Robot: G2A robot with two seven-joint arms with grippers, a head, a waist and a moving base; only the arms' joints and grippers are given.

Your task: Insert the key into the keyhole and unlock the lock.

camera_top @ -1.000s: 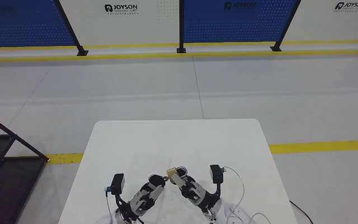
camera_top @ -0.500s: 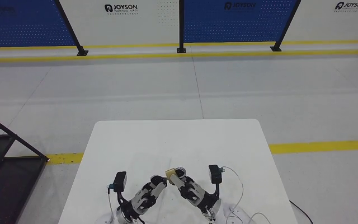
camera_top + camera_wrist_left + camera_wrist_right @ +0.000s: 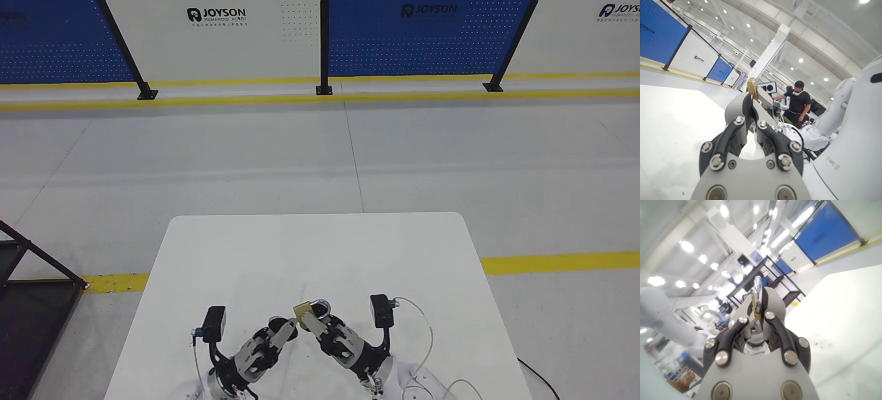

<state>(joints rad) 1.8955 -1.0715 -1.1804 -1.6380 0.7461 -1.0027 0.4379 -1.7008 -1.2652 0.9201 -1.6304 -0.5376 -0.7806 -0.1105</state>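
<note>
**A:** What does each tool have?

**B:** Lower centre of the top view, nearest the robot, both meet tip to tip above the white desk [image 3: 300,250]. The left tool [image 3: 753,99] is shut at the padlock, and any key in its pads is hidden. The padlock's brass body stands above the pads at mid-frame, and no blade is visible. The right tool [image 3: 759,298] is clamped on the brass padlock with a silver shackle [image 3: 757,289], the shackle pointing back toward the wrist.

**A:** Is the key seated?

**B:** I cannot tell. The keyhole is hidden where the two tools meet. I judge the step to be seating the key and turning it.

**A:** How to do it well?

**B:** Hold the padlock rigid so its body cannot twist. Line the key with the keyhole's axis and push straight and gently. Turn by wrist roll only, about the key's own axis. If it binds, back out and realign rather than force it, since a thin key could slip between the pads.
</note>
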